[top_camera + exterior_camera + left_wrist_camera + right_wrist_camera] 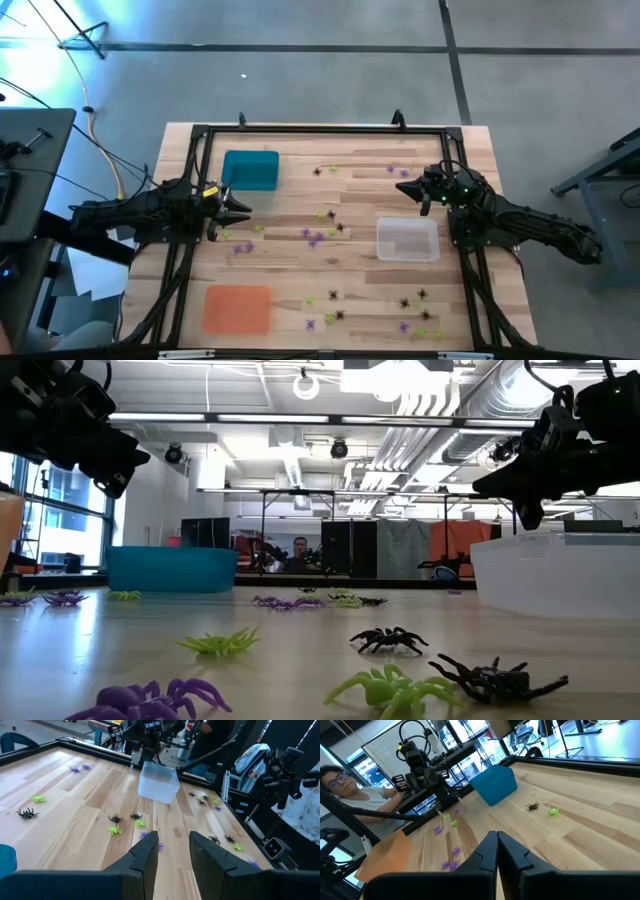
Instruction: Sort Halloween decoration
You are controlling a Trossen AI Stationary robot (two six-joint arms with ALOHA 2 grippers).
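Nothing looks sorted yet: the little plastic spiders [322, 237], black, green and purple, lie scattered loose over the wooden table [300, 165], mostly around its middle and along the near edge, while the teal tray [250, 170], the orange tray [237, 307] and the clear tray [407, 240] all appear empty. The left gripper [240, 207] hangs above the table just beside the teal tray, its fingers apart with nothing between them. The right gripper [407, 188] hovers near the clear tray with its fingers pressed together, also empty, so the whole job seems still ahead.
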